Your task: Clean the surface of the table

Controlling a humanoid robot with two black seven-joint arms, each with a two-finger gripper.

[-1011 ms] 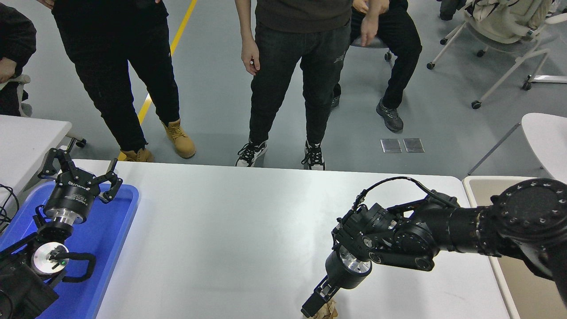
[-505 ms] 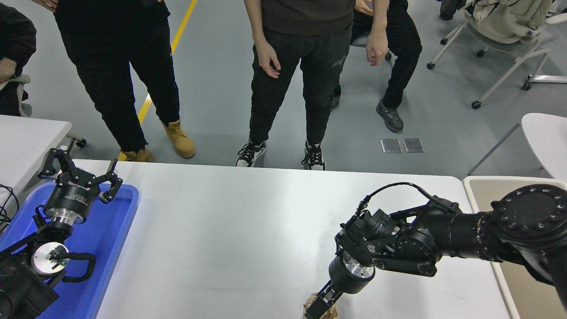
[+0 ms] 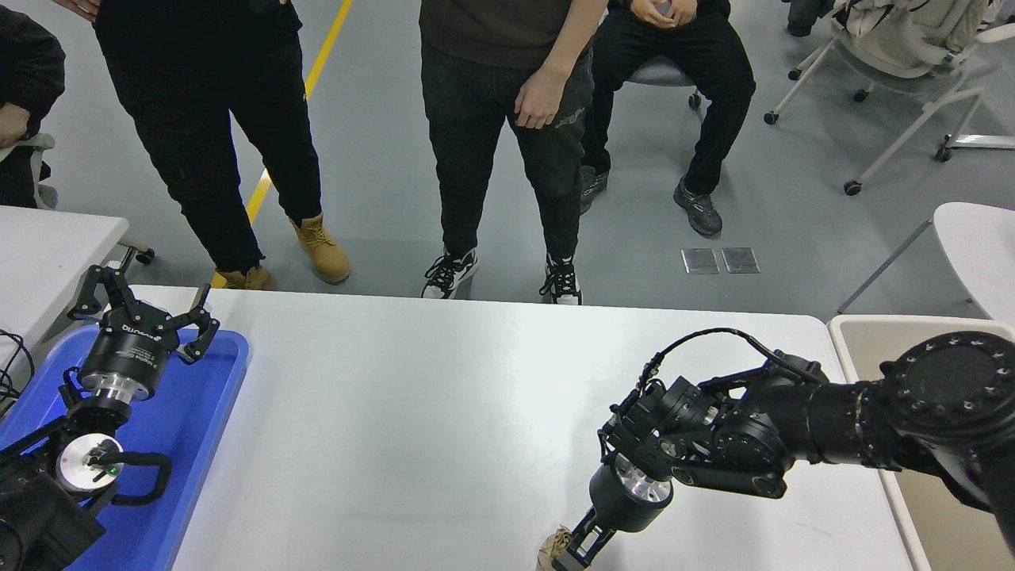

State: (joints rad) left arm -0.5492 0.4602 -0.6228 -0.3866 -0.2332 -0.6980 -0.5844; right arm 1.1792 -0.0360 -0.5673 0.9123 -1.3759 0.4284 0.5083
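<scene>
The table surface is a wide white top filling the lower middle of the head view. At its near edge lies a small crumpled brown paper wad, partly cut off by the picture's bottom. My right gripper points down at it from the right arm and is shut on the wad, with the wad showing at its left side. My left gripper is parked open over the far end of the blue tray, holding nothing.
A blue plastic tray sits at the table's left end under the left arm. A beige bin stands off the right end. Four people stand or sit at the far side, with a smaller white table at left.
My right gripper has come down onto the paper wad and closed on it; the wad has shifted slightly left. The middle person has shifted stance. The left arm has not moved.
</scene>
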